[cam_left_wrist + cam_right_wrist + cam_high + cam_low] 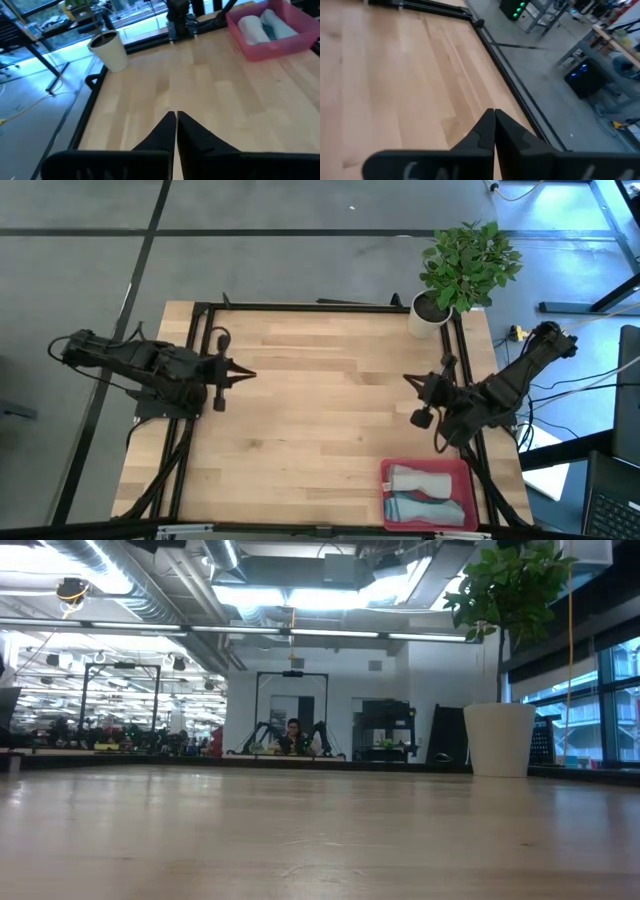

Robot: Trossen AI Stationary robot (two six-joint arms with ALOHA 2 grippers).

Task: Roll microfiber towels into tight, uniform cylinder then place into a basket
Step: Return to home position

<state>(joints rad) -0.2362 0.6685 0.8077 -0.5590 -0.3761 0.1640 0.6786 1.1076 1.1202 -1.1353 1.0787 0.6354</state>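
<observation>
- We see the left pincer [248, 375] over the left part of the wooden counter [320, 420], above the surface, and its tips point toward the middle of the counter.
- In the left wrist view the two dark fingers [165, 131] lie together, tip against tip, and nothing is between them.
- The right pincer [410, 380] hangs over the right part of the counter, near the right edge, and points toward the left arm; the two pincers are well apart.
- In the right wrist view its fingers [482, 127] are also pressed together, with only bare wood under them.
- The pink basket [385, 472] stands at the near right corner of the counter, closer to the right arm but not touching it.
- Both towels lie inside the basket as rolls, side by side and touching: the pale grey-green towel [425, 479] on the side toward the middle of the counter, the teal-blue towel [425, 508] on the side toward the near edge.
- A green plant [468, 260] in a white pot [428, 317] stands at the far right corner of the counter.
- In the low view a person [293, 734] is far behind, in the room.
</observation>
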